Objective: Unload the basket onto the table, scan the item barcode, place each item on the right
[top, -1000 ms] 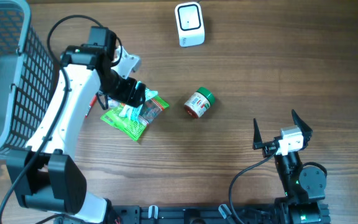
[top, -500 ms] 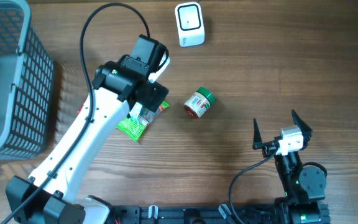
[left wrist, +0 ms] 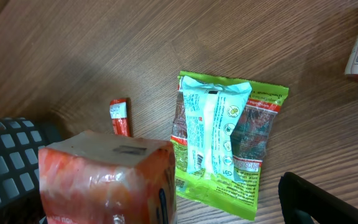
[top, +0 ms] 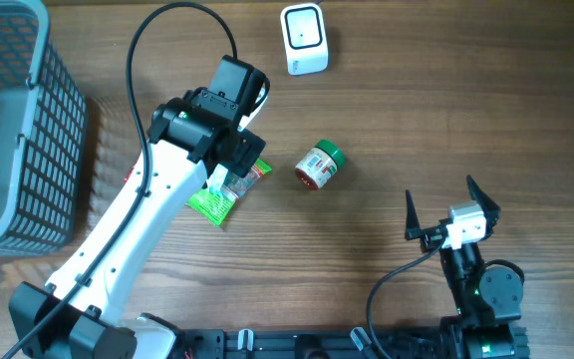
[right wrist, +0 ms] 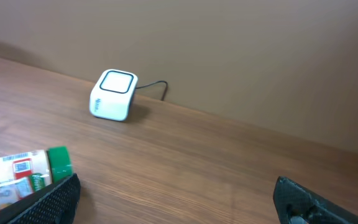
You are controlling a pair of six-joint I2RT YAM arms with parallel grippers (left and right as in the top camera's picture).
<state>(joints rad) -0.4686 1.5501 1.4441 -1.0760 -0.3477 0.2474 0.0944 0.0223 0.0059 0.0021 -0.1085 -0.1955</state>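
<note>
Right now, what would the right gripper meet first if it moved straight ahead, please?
Probably nothing: the right gripper faces bare wooden table; the white box-shaped scanner and green-lidded jar sit leftward.

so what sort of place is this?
Probably a mock shop checkout on a bench: a white barcode scanner, a grey mesh basket, and packaged goods, a green snack packet and a green-lidded jar, on a wooden table.
</note>
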